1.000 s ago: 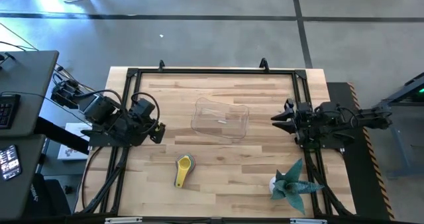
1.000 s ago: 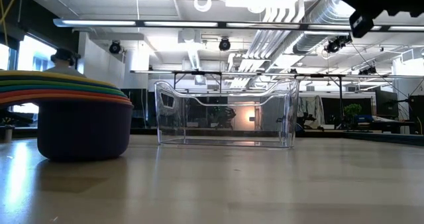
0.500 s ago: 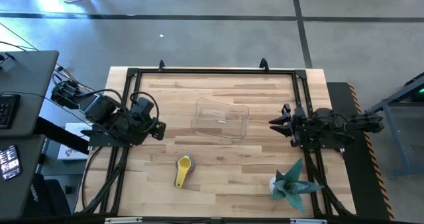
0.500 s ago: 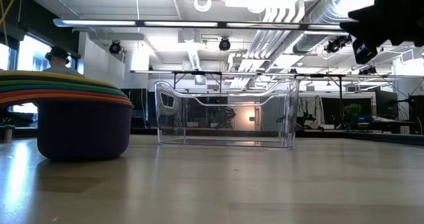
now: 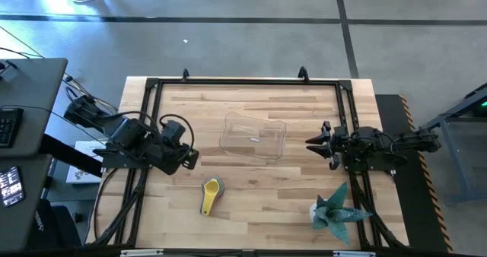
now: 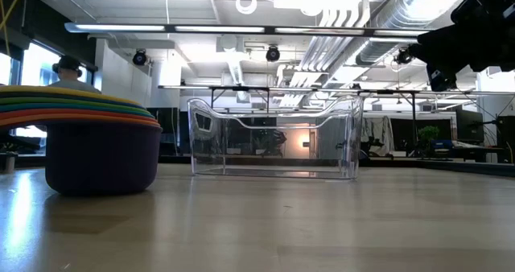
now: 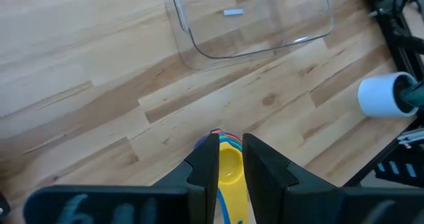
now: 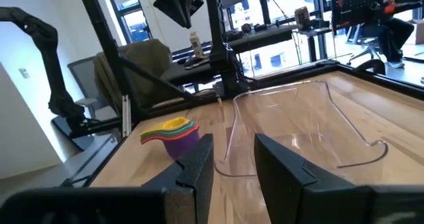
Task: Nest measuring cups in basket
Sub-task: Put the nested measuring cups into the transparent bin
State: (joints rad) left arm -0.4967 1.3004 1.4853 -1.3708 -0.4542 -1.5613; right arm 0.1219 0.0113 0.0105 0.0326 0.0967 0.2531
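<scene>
The measuring cups (image 5: 211, 194) lie nested in one stack on the wooden table, near its front edge, yellow innermost and purple outermost (image 6: 96, 147). The basket (image 5: 253, 136), a clear shallow tray, stands at the table's middle with nothing in it. My left gripper (image 5: 188, 159) hangs above and to the left of the cups, pointing down at a slant. Its fingers (image 7: 205, 166) are a narrow gap apart, and the cups (image 7: 229, 163) show through it. My right gripper (image 5: 315, 144) stays level at the basket's right, open and clear of it.
A spiky teal succulent plant in a white pot stands at the table's near right corner. A black frame (image 5: 243, 80) runs along the table's edges. Bare wood lies between the cups and the basket.
My left gripper has moved down and toward the table's near right, closer to the cups. My right gripper has sunk lower at the table's right side, still pointing level. The cups and the basket have stayed where they were.
</scene>
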